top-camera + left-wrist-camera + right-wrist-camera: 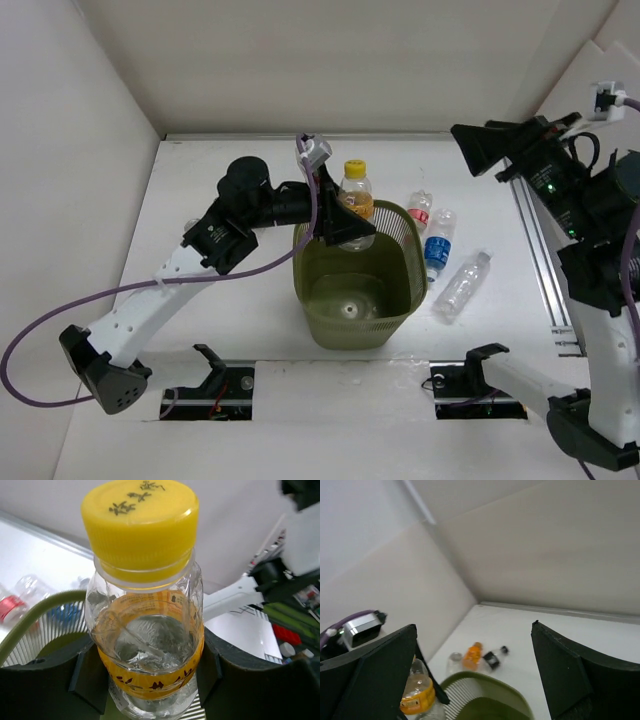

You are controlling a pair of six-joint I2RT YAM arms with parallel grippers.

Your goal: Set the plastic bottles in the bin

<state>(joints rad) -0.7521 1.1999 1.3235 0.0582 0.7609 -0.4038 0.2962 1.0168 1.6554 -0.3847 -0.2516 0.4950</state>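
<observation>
From above, the left tool (345, 222) pinches the yellow-capped bottle (355, 192) upright, its long axis vertical, over the far rim of the bin (352, 335) (the open mouth lies just below and a little nearer). Three loose bottles (438, 248) lie on the bench (200, 250) just right of the bin, nearer the right arm. In the left wrist view, the fingers (50, 685) clamp the bottle's orange label. In the right wrist view, the right tool (474, 640) is spread and empty, raised well apart from the bin.

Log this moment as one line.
left gripper: shut on yellow-capped bottle, held over far rim of bin | right gripper: open, raised, empty | three bottles lying right of bin
</observation>
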